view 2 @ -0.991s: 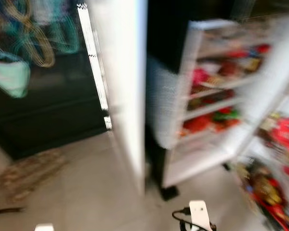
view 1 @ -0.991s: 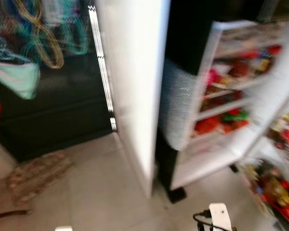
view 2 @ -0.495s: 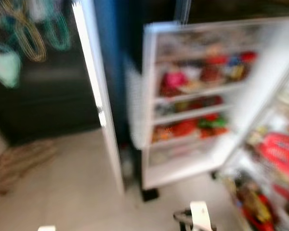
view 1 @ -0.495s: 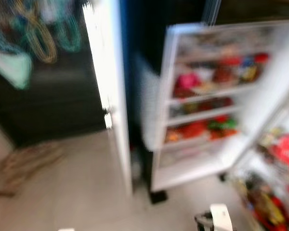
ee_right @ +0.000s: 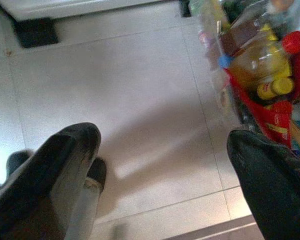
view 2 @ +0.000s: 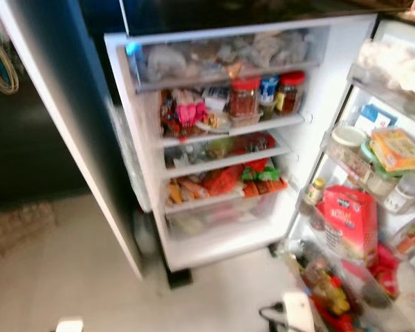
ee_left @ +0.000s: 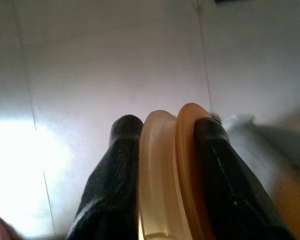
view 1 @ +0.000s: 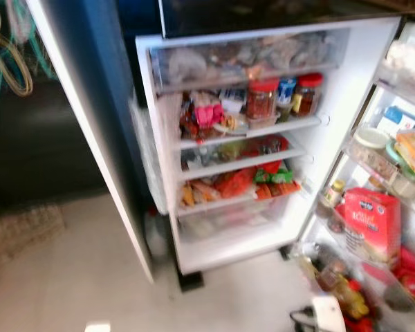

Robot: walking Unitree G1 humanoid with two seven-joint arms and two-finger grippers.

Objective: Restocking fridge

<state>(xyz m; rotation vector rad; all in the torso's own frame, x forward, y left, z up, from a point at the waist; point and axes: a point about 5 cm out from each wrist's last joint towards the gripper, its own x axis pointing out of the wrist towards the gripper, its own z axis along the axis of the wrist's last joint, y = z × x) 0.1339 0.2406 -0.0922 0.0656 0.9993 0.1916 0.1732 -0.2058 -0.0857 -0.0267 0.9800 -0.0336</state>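
Facing the open fridge (view 1: 332, 138) squarely now, sharper than before; left gripper (ee_left: 162, 132) clamping a lidded container (ee_left: 172, 165), right gripper (ee_right: 165, 145) spread wide, empty.

Both arms low, one gripper loaded, one spread

The left gripper (ee_left: 162, 135) points down toward the floor, its two long black fingers (ee_left: 122, 165) pressed against a pale translucent container with an orange lid (ee_left: 167, 165) held between them. The right gripper (ee_right: 165, 150) also hangs low and faces the floor, its black fingers (ee_right: 70, 150) set wide apart with nothing between them. The silver right wrist (view 1: 328, 315) sits at the lower edge of the head view.
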